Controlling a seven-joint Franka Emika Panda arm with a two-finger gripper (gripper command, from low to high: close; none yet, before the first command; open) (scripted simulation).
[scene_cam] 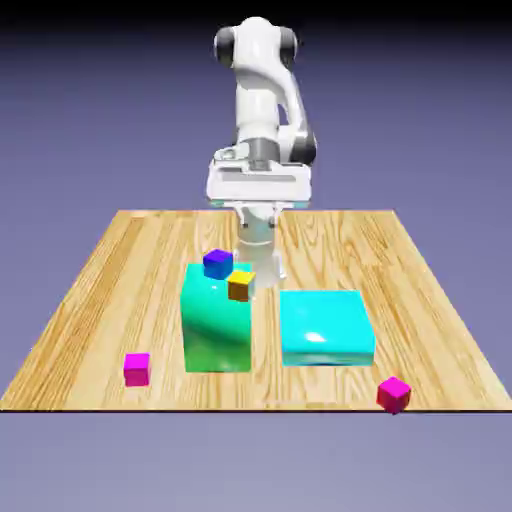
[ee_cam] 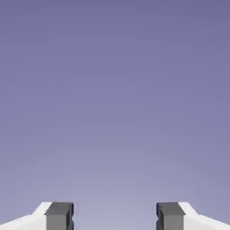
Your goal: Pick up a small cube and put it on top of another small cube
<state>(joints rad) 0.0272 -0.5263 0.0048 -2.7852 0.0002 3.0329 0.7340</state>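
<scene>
So the magenta cube [scene_cam: 137,370] sits far left on the worktop [scene_cam: 430,340], then the green block [scene_cam: 216,325] with the blue cube [scene_cam: 218,264] and orange cube [scene_cam: 240,286] probably on top, hard to say. Claw's [ee_cam: 115,218] wide, nothing in it. Next, the cyan slab [scene_cam: 326,328], then the crimson cube [scene_cam: 394,395] near the front edge, exterior view's right.
</scene>
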